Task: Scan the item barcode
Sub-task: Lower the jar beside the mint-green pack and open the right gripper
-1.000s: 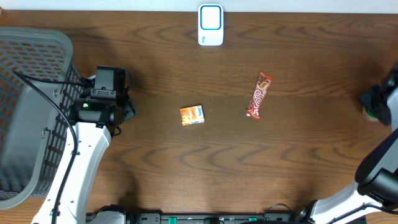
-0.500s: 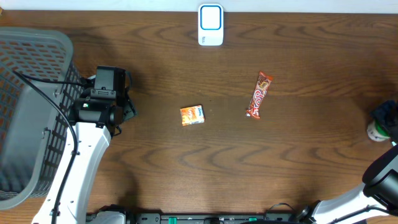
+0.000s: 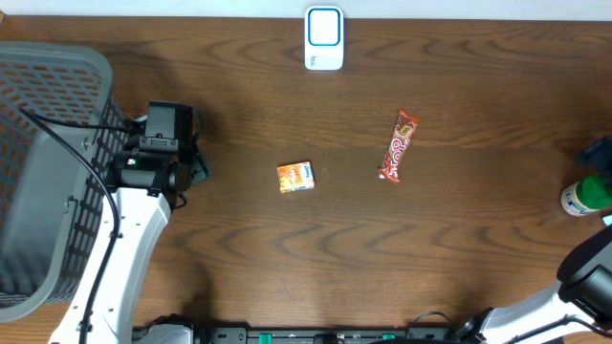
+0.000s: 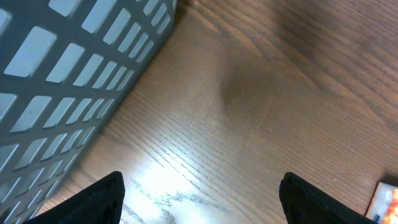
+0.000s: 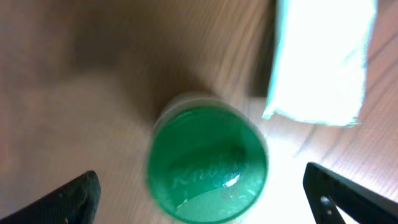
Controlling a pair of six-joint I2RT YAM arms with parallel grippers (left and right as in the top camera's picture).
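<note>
- The bottle (image 3: 581, 197) is seen at the far right edge of the bench (image 3: 287, 248), with a pale, flat item close beside it.
- A pale body and a green top are shown from overhead; the bottle is probably upright, though so near the frame's edge this cannot be settled.
- From the right wrist, the round green cap (image 5: 208, 165) is viewed from straight above. Raised script lettering is visible on it, too blurred to be read.
- No barcode can be made out in any view.
- The right hand (image 5: 214, 190) is held above the cap with its fingers spread wide, one at each lower corner of the wrist view. The cap lies between them and is touched by neither; nothing is gripped.
- A pale, blurred rectangle (image 5: 320, 56) is seen beside the bottle; what it is cannot be told.
- The left hand (image 4: 205, 199) is spread well open over bare wood and nothing is held.
- The grey slotted basket (image 4: 62, 81) is found just beside the left hand, at the left end of the bench.
- The white and blue scanner (image 3: 324, 38) is set at the middle of the far edge.
- A red bar (image 3: 399, 146) lies right of centre, and a small orange box (image 3: 295, 177) lies near the middle, apart from it.
</note>
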